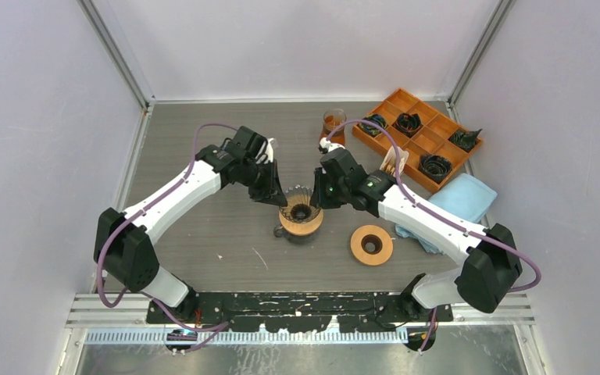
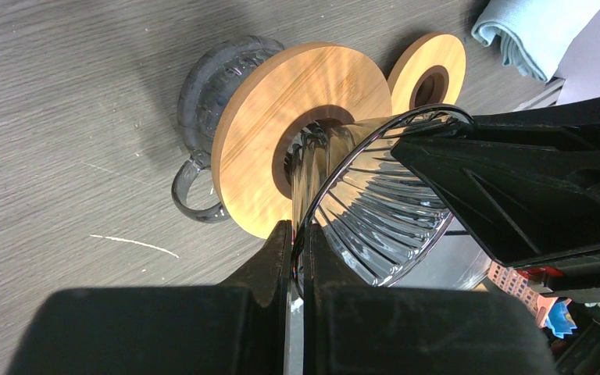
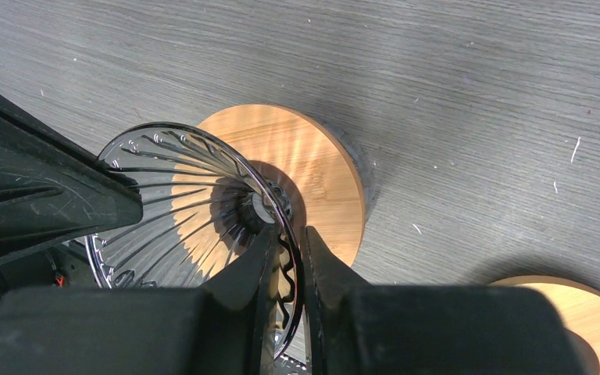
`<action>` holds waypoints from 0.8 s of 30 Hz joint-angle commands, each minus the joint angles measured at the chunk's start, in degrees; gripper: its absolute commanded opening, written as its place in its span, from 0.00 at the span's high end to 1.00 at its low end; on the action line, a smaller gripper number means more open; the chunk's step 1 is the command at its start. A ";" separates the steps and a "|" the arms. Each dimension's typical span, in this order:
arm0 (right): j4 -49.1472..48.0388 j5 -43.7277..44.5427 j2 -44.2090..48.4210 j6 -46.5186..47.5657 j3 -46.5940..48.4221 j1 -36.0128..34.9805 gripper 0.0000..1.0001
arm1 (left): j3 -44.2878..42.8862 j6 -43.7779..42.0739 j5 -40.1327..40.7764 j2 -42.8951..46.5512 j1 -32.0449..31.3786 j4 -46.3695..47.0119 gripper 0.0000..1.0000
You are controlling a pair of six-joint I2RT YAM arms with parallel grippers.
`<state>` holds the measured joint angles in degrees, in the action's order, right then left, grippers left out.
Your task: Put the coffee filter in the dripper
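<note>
A ribbed clear glass dripper [image 1: 300, 208] sits in a round wooden collar [image 1: 300, 227] on a glass server at the table's middle. My left gripper [image 1: 275, 195] is shut on the dripper's left rim; in the left wrist view [image 2: 298, 242] the rim passes between its fingers. My right gripper [image 1: 317, 200] is shut on the opposite rim, and in the right wrist view [image 3: 287, 246] its fingers straddle the glass edge. The dripper [image 2: 383, 211] [image 3: 180, 203] holds no paper. Pale paper filters [image 1: 391, 162] seem to stand beside the tray, too small to be sure.
A second wooden ring [image 1: 371, 244] lies right of the dripper. A folded blue cloth [image 1: 459, 200] lies at the right. An orange compartment tray [image 1: 430, 134] with black parts stands at the back right, and a glass of brown liquid [image 1: 333, 123] stands behind the arms.
</note>
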<state>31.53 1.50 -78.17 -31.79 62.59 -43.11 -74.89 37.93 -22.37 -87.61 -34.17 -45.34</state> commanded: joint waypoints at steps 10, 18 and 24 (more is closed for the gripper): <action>2.62 1.46 -3.54 -0.03 -2.34 -0.08 0.98 | -2.32 -1.27 1.48 -0.98 -2.58 -0.89 1.00; 1.11 1.88 -4.64 0.86 -5.38 -0.27 0.99 | -0.97 -1.26 3.68 -1.59 -4.15 -0.35 1.00; 0.56 2.64 -6.30 1.28 -7.22 -0.93 0.99 | -0.34 -1.41 5.17 -2.75 -5.65 -0.24 1.00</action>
<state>28.25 1.48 -78.81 -31.86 59.79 -42.89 -75.53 37.58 -17.50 -87.90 -36.69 -45.91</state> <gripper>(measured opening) 0.190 0.022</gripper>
